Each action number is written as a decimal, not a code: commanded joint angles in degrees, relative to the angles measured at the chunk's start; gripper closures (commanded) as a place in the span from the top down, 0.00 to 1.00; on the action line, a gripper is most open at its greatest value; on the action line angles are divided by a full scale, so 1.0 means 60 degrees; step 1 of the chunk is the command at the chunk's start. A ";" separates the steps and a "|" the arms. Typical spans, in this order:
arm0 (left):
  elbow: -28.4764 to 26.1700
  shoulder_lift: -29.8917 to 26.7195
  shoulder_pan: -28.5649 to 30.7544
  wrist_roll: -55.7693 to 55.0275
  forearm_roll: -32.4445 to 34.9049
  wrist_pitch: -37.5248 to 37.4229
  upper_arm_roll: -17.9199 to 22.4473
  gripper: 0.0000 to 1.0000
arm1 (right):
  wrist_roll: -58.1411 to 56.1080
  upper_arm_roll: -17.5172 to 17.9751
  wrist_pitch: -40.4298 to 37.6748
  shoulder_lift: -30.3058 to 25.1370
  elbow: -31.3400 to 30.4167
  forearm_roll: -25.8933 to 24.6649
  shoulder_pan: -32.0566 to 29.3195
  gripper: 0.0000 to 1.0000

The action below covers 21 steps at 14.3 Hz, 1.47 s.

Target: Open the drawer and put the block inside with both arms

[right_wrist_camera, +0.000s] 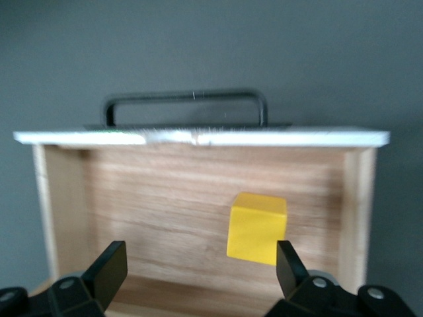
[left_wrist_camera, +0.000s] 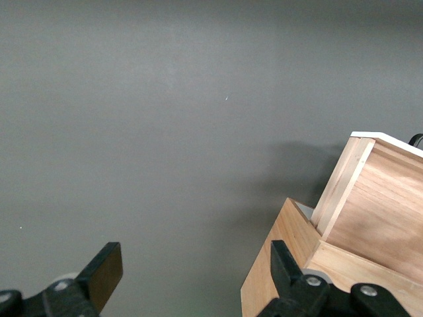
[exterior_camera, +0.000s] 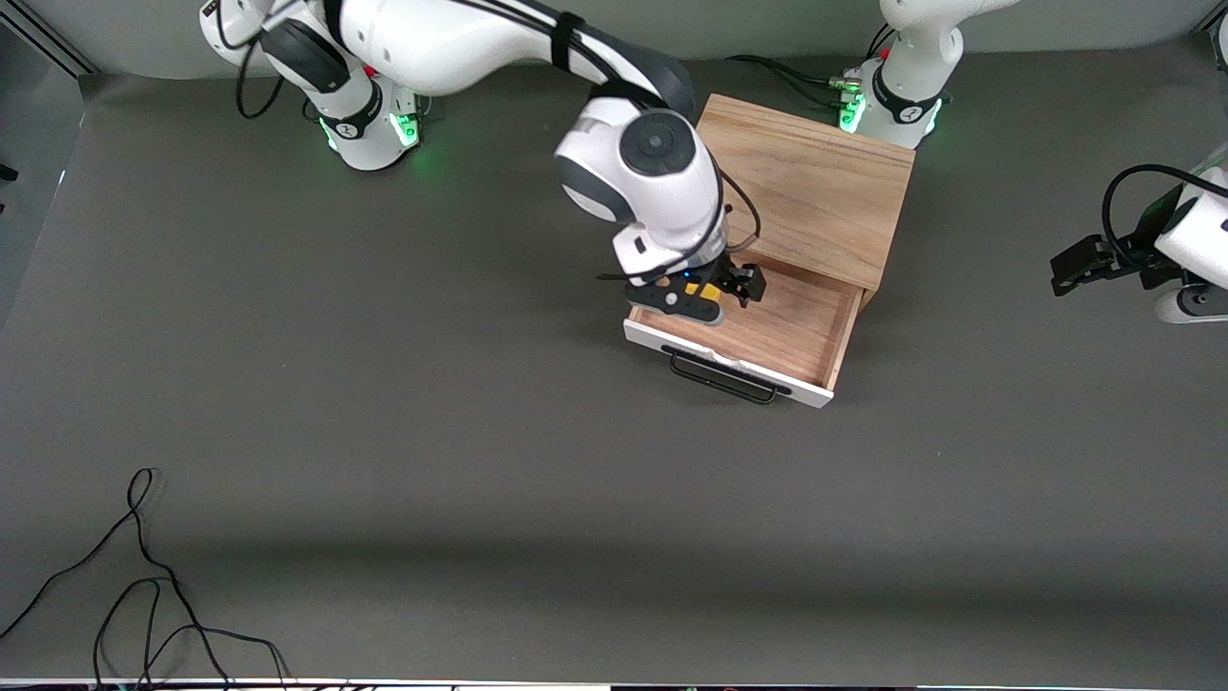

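The light oak cabinet (exterior_camera: 815,192) stands near the left arm's base, and its white-fronted drawer (exterior_camera: 787,326) is pulled open with its black bar handle (exterior_camera: 721,379) toward the front camera. My right gripper (exterior_camera: 708,299) hangs open over the drawer's inside. The yellow block (exterior_camera: 711,289) shows just under it. In the right wrist view the block (right_wrist_camera: 258,228) lies inside the drawer (right_wrist_camera: 198,137), ungripped, close to one fingertip of the open gripper (right_wrist_camera: 201,264). My left gripper (exterior_camera: 1079,267) waits open and empty over the table at the left arm's end.
The left wrist view shows the open gripper (left_wrist_camera: 195,267) over bare grey table, with the cabinet's corner (left_wrist_camera: 277,264) and the drawer's side (left_wrist_camera: 370,205) beside it. Loose black cables (exterior_camera: 144,595) lie near the front camera toward the right arm's end.
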 commanded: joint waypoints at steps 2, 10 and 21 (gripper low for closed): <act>0.0217 0.0034 -0.1946 0.0197 0.0002 -0.0026 0.1862 1.00 | -0.0186 0.0014 -0.1057 -0.1405 -0.0354 -0.0086 -0.0971 1.00; 0.0584 0.0195 -0.1946 0.0678 -0.0306 -0.0275 0.1862 1.00 | -0.5426 -0.0118 -0.3374 -0.3529 -0.1332 0.0002 -0.4176 1.00; 0.0628 0.0268 -0.2048 0.0564 -0.0276 -0.0422 0.1847 1.00 | -1.0791 -0.4335 -0.2583 -0.6738 -0.5465 0.1760 -0.4840 1.00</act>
